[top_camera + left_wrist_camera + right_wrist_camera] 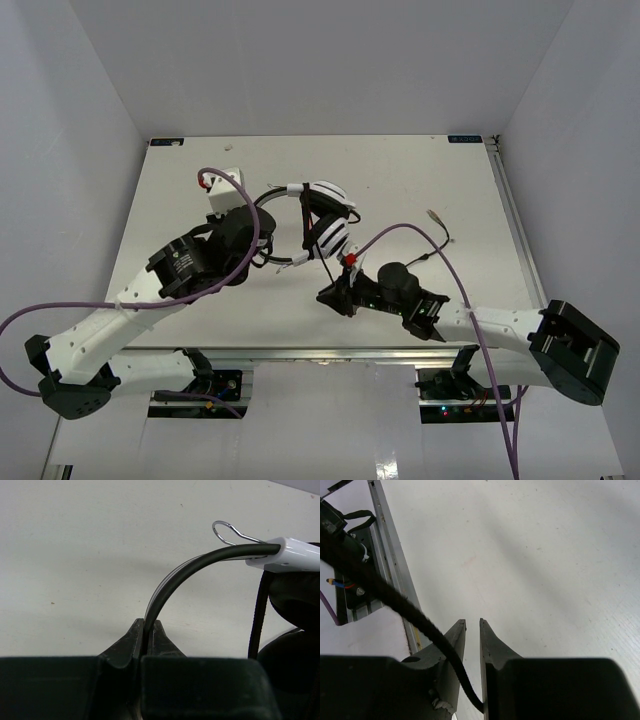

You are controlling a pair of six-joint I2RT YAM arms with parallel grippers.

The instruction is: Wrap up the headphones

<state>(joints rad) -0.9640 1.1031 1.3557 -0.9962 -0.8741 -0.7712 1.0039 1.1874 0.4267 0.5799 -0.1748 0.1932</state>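
Between the fingertips of the left gripper [147,625] sits the headband [190,567] of the headphones [325,215]. The jaws are closed tight on it, with no gap to either side. From that grip the band arcs up and to the right of the gripper into a white slider [292,552], with a bare wire loop [230,532] just above it. A black ear cushion [295,605] lies beyond and below the slider.

The right gripper [472,622] has its jaws a narrow way apart, with the table [420,170] showing through the gap. The cord [395,600] comes in from the gripper's upper left, crosses the left finger and drops into the gap near the finger roots. It is not visibly pinched there.

Count:
- Headphones: one set, with two ear cups [333,238]. It is held above the table between the two grippers, just ahead of each.
- Cord: one.
- Jack plug [432,213]: one, lying free on the table beyond and to the right of the right gripper.
- Purple cables [230,190]: two, one per arm.
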